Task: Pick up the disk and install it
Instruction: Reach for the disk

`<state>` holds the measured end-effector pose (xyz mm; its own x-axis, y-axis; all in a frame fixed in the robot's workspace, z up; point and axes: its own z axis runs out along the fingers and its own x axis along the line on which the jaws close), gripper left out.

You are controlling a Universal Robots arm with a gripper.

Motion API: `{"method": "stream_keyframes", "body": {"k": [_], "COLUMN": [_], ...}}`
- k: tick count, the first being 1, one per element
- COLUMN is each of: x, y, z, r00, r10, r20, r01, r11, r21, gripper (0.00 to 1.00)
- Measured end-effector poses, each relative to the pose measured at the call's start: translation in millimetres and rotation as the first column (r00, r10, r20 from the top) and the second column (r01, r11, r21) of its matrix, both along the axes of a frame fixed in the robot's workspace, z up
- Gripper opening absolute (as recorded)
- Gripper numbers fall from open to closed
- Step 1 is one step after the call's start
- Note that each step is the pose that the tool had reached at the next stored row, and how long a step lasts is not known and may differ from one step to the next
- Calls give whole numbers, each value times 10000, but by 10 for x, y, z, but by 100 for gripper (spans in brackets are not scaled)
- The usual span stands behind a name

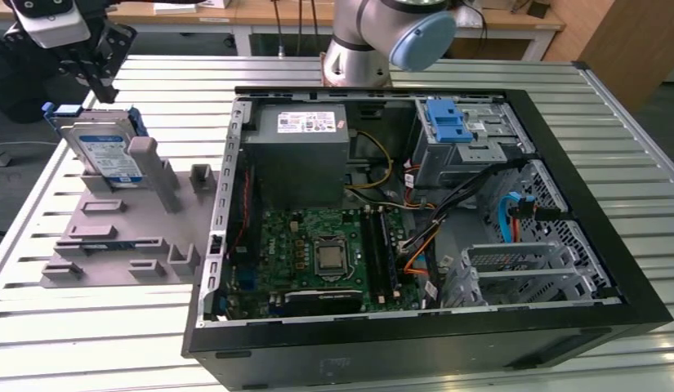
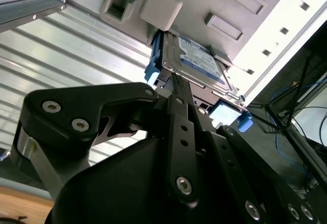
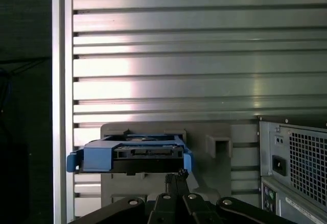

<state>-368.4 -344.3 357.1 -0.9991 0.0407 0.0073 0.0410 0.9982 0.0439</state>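
Slatted aluminium table (image 1: 97, 335) carrying a grey moulded fixture (image 1: 118, 237) and, just beside it on the exterior view's right, a black tower case (image 1: 424, 347) lying on its side with the panel off. The disk (image 1: 105, 147) is a flat silver-grey rectangle with a blue-and-white label and blue plastic rails; it stands on edge behind a grey post at the far end of the fixture. The fixture's base is matt, with square blocks and low rectangular ridges. Inside the case lie a boxy grey power supply (image 1: 298, 159), a green motherboard (image 1: 314, 253), bundled cables and a perforated metal drive bay topped by a blue latch (image 1: 448, 122). The gripper (image 1: 105, 91), black with bolted linkage bars, hangs directly above the disk's upper edge. In both wrist views its fingers are drawn together to a narrow point, (image 2: 173, 78) and (image 3: 178, 175), and clamp nothing; the tips sit very close to the disk's connector end, and contact cannot be judged. The first wrist view shows that end (image 3: 135, 152) as a dark slot framed in blue, with bare ribbed slats (image 3: 204, 55) beyond it and the case's vented rear wall (image 3: 296, 168) off to one side. The second wrist view shows the labelled face (image 2: 196, 60) beside a rounded grey block (image 2: 161, 7). The disk stands near the table's edge on the exterior view's left, well apart from the drive bay.
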Motion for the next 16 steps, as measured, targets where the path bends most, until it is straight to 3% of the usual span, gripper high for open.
{"method": "stream_keyframes", "body": {"k": [16], "x": [-332], "y": [21], "z": [-67], "r00": [10000], "r10": [2], "r20": [0], "r01": [-2], "r11": [10000], "r21": [0], "gripper": [11]}}
